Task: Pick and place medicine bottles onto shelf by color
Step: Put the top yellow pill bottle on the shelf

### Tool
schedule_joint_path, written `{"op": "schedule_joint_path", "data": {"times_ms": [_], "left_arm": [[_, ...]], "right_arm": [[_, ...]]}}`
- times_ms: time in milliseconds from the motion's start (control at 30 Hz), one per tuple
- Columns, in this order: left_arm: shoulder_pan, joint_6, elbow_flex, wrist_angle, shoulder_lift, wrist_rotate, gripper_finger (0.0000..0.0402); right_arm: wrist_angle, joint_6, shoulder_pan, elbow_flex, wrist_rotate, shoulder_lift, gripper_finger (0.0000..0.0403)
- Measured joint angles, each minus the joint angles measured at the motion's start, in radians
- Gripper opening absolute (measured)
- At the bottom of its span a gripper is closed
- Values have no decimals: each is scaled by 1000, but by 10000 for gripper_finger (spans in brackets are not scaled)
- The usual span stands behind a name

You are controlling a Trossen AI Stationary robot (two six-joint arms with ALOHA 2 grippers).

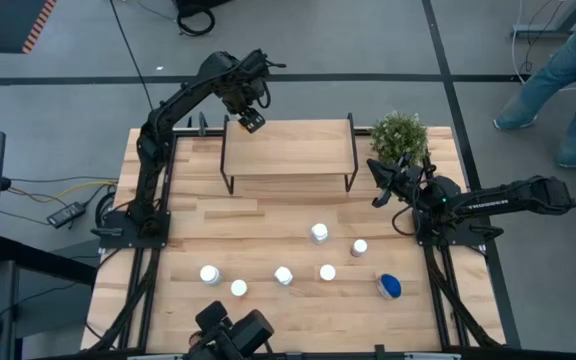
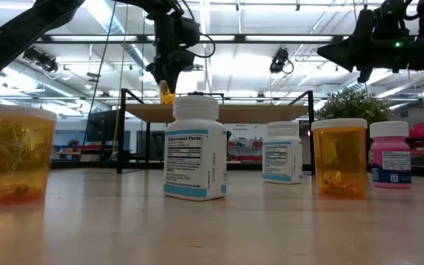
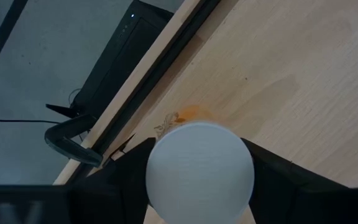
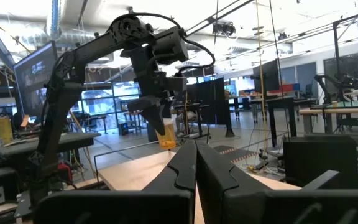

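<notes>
My left gripper [image 1: 252, 121] hangs over the far left corner of the light-wood shelf [image 1: 288, 150], shut on an orange medicine bottle [image 2: 166, 92] with a white cap [image 3: 201, 171]. Several more medicine bottles stand upright on the tabletop in front of the shelf, among them white-capped ones [image 1: 319, 233] [image 1: 284, 275] [image 1: 210, 273] and a blue-topped one [image 1: 390, 287]. My right gripper [image 1: 378, 185] is shut and holds nothing, raised above the table's right side beside the shelf's right end. My left gripper pinches the bottle's upper part, at the white cap [image 3: 166, 155], between its two fingers. The fingers come from above, pointing steeply down. The orange body [image 4: 166, 135] hangs upright below the fingers, clear of the shelf board.
A potted plant [image 1: 400, 137] stands at the far right corner of the table, beside the shelf. A camera mount [image 1: 233, 335] sits at the near edge. A person [image 1: 568, 80] walks on the floor beyond the table's far right.
</notes>
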Motion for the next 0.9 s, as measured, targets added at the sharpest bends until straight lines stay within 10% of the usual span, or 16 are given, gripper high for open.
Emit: {"op": "schedule_joint_path", "data": {"times_ms": [900], "left_arm": [[6, 5, 0, 0, 0, 0, 255]], "right_arm": [[-1, 23, 1, 0, 0, 0, 10]]}}
